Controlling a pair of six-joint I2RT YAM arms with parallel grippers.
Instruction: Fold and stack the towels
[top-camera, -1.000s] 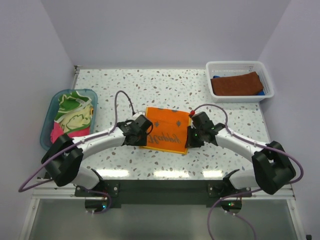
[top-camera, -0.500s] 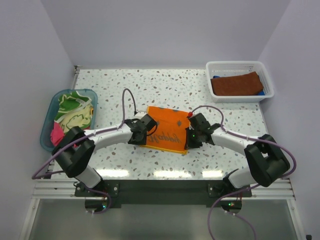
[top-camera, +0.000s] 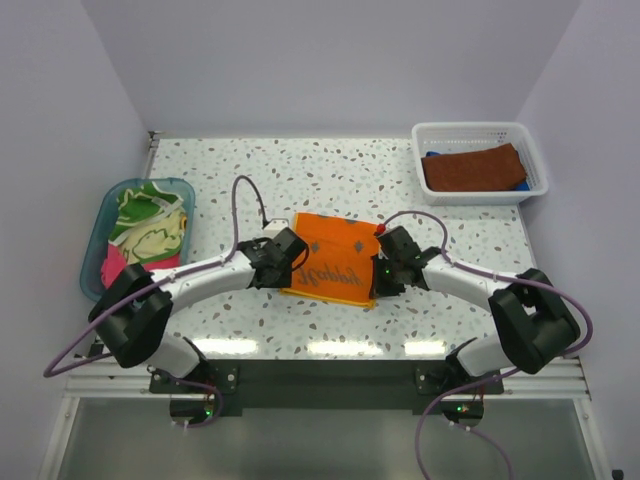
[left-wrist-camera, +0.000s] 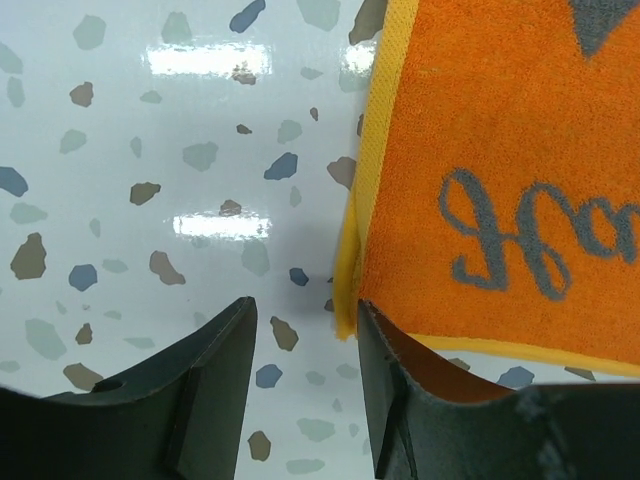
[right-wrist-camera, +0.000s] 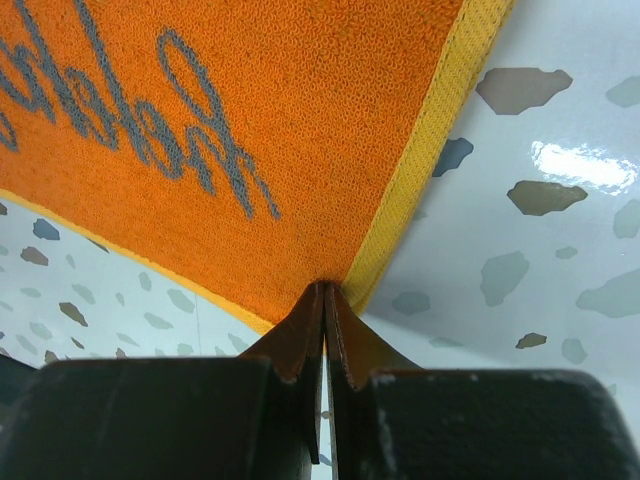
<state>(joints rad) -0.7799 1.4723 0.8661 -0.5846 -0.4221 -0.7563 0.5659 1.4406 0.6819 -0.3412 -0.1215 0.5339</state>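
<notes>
Two arms: both reach inward from the near edge of the speckled bench (top-camera: 300, 170) and meet at a single cloth.
Centre: the orange towel (top-camera: 330, 262) lies flat mid-bench, slightly askew, with a yellow hem. Grey script and a small grey mark show on its face.
At the left near corner: the left gripper (left-wrist-camera: 303, 312) sits low over the bench, its jaws apart. The towel's yellow hem lies in the gap, just beside the finger nearer the cloth, and bare speckled surface fills the rest of the gap.
At the right near corner: the right gripper (right-wrist-camera: 325, 292) has its jaws pressed together on the orange towel, with the hemmed corner pinched between the two tips.
Left edge: a teal tub (top-camera: 100, 225) holds a green-and-yellow towel (top-camera: 145, 222), with a pink towel (top-camera: 120, 262) bunched at its near end.
Far right corner: a white basket (top-camera: 480, 128) holds a rust-brown towel (top-camera: 472, 168) lying across it. A blue towel (top-camera: 521, 184) peeks out beneath that at the basket's right side.
</notes>
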